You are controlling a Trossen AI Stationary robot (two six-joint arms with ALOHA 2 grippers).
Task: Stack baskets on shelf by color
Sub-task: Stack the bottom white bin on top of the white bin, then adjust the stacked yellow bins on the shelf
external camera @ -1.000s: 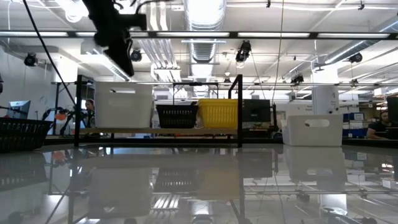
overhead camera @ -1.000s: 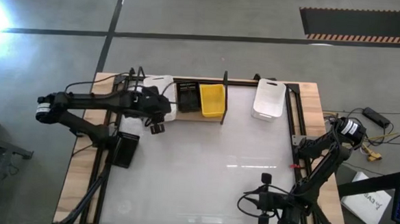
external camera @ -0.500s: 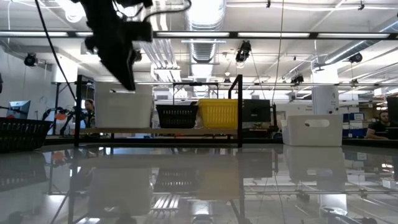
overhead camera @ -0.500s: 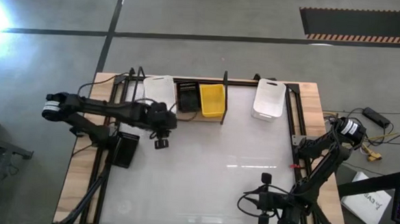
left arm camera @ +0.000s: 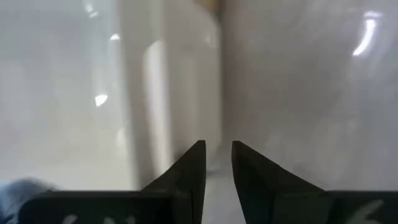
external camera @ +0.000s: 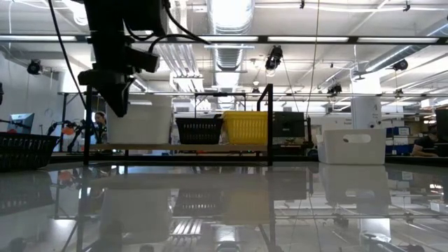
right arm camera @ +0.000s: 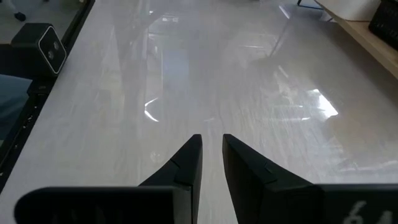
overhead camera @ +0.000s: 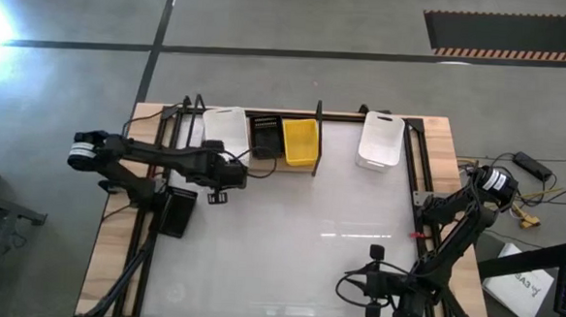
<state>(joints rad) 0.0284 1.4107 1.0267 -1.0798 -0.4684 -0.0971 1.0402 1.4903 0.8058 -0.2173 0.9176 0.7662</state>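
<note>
The left end effector point(overhead camera: 217, 196) hovers over the desk point(overhead camera: 288, 246), its fingers point(left arm camera: 189, 171) nearly pressed together with a thin gap, pinching the white basket's edge. The white basket on the shelf point(overhead camera: 226, 134) lies at about twelve o'clock from it, touching. Beside that sit a slatted black basket point(overhead camera: 266, 138) and a smooth yellow basket point(overhead camera: 300, 142) on the light wooden shelf point(overhead camera: 297, 166) with black wire posts. A second white basket point(overhead camera: 380, 140) rests at the desk's one o'clock edge. The right end effector point(overhead camera: 376, 253) waits at five o'clock, fingers point(right arm camera: 186, 163) likewise narrowly parted, empty.
</note>
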